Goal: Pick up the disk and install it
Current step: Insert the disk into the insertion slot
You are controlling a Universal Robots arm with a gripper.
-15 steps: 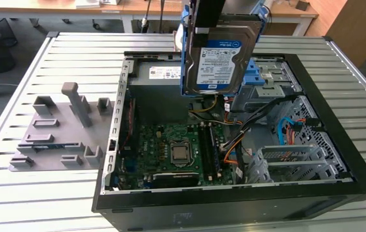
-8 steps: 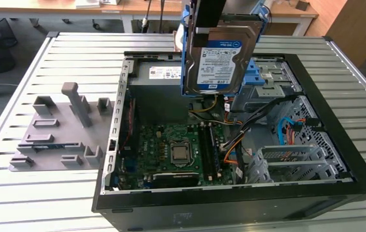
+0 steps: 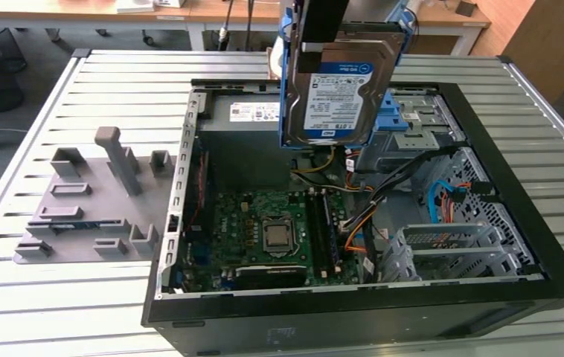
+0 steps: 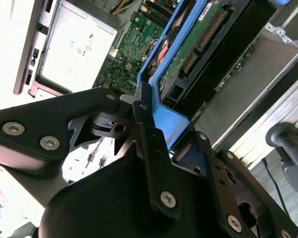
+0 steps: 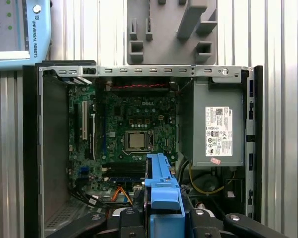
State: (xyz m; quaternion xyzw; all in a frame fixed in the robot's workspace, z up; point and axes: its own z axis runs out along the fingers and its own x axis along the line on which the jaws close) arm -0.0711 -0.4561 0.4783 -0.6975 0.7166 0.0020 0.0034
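— How is the scene lit?
— Evenly, seemingly from overhead. The slatted table [image 3: 24, 297] is rendered bright, and the open case [image 3: 361, 312] is shadowed inside.
— Is glare seen?
— In the second wrist view, the table is washed out white.

We see our tool [image 3: 314, 52] reaching down from above at the far side of the scene, its two black fingers [image 4: 154, 148] clamped on the upper edge of the disk [image 3: 347, 89], which hangs upright.
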